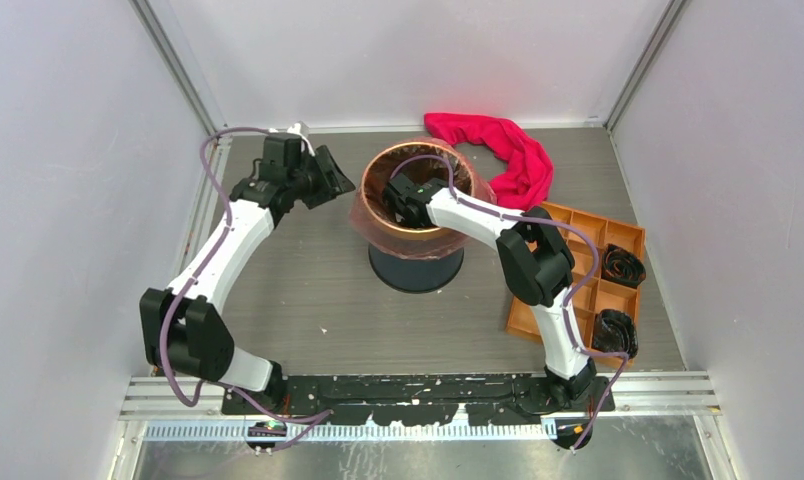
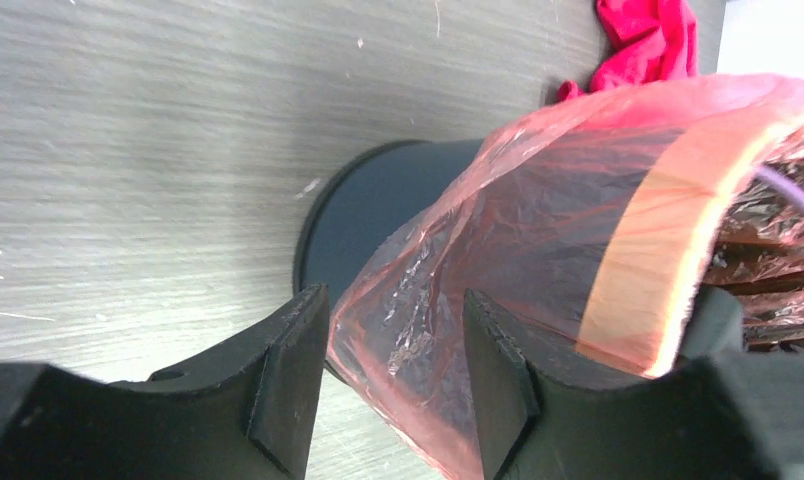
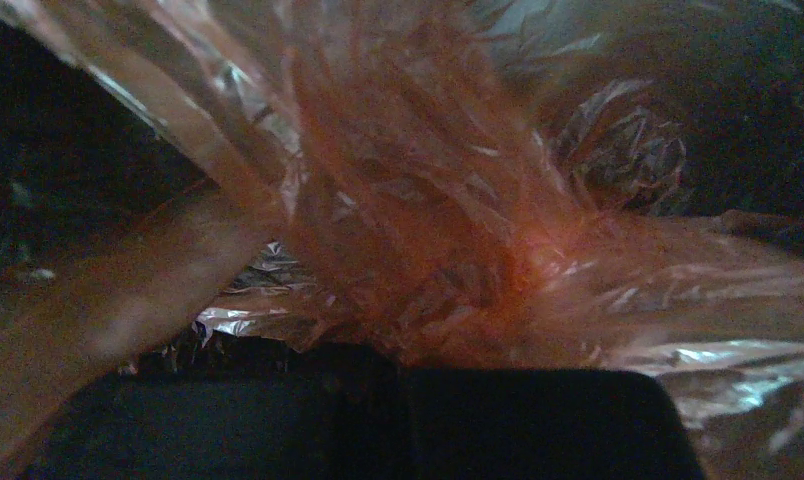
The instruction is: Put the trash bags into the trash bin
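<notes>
The navy trash bin (image 1: 416,262) with its gold rim stands mid-table. The translucent red-pink trash bag (image 1: 363,212) lines it and hangs over the rim as a wrinkled skirt. My right gripper (image 1: 410,197) is down inside the bin. In the right wrist view its jaws (image 3: 398,385) are pressed together on bunched bag film (image 3: 428,270). My left gripper (image 1: 334,178) is open just left of the bin. In the left wrist view the bag's skirt (image 2: 418,300) shows between its open fingers (image 2: 288,385), over the bin's wall (image 2: 378,215). I cannot tell whether they touch the film.
An opaque magenta cloth (image 1: 503,150) lies behind and right of the bin, and it also shows in the left wrist view (image 2: 648,40). An orange compartment tray (image 1: 568,275) with two black objects (image 1: 623,265) sits at the right. Enclosure walls surround the table.
</notes>
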Tool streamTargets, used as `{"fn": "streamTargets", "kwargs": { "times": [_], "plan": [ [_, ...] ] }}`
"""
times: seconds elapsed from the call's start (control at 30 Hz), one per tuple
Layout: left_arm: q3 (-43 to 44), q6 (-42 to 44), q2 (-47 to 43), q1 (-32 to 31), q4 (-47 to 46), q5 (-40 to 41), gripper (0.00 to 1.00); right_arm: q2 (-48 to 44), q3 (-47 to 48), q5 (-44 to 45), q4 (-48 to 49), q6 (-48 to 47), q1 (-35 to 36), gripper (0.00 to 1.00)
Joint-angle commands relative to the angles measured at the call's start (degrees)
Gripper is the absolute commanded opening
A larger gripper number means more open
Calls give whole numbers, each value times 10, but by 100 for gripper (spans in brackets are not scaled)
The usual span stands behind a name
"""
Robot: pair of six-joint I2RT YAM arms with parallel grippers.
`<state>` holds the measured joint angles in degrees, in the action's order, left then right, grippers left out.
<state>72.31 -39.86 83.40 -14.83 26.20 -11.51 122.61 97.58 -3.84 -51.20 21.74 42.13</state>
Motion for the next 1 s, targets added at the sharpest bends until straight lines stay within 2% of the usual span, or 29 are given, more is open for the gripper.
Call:
{"fn": "streamTargets", "kwargs": {
  "times": [0.0,0.1,0.17,0.37,0.6,0.73,0.97],
  "plan": [
    [64,61,-37,13,38,45,55,-19,5,-9,5,-17,-2,1],
    [106,94,-46,13,43,48,57,-18,7,-12,5,-20,-3,1],
    [141,120,-45,10,36,17,57,-17,8,-12,4,-21,-2,1],
    [285,211,29,-41,112,30,53,-20,5,-8,4,-25,-2,1],
    [387,286,115,-97,171,62,46,-15,11,-12,2,-25,-3,1],
    [416,306,147,-121,189,125,45,-13,13,-11,-1,-26,-3,0],
    [408,311,164,-126,179,145,39,-10,17,-6,-5,-27,-3,0]
  ]
}}
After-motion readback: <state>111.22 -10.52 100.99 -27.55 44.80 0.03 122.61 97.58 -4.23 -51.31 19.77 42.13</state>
